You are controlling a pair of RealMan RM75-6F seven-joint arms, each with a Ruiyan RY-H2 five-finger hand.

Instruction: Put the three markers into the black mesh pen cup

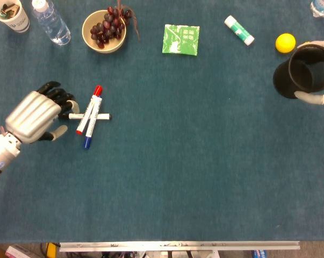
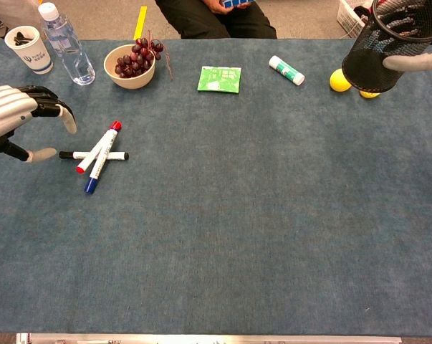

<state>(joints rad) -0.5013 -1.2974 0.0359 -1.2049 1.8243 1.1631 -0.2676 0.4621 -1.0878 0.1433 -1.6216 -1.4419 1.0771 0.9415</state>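
Three markers lie crossed on the blue cloth at the left: a red-capped one point(image 1: 90, 108) point(image 2: 99, 147), a blue-capped one point(image 1: 90, 127) point(image 2: 97, 172) and a thin black one point(image 1: 84, 116) point(image 2: 94, 155). My left hand point(image 1: 34, 115) point(image 2: 16, 118) hovers just left of them with its fingers spread, holding nothing; its fingertips are near the black marker's left end. At the far right, my right hand point(image 1: 314, 98) point(image 2: 410, 61) grips the black mesh pen cup point(image 1: 306, 78) point(image 2: 386, 49), raised off the table. Most of that hand is out of frame.
Along the far edge are a paper cup point(image 2: 27, 48), a water bottle point(image 2: 66, 43), a bowl of grapes point(image 2: 134, 64), a green packet point(image 2: 219, 78), a glue stick point(image 2: 286, 70) and a yellow ball point(image 2: 338, 80). A person sits behind the table.
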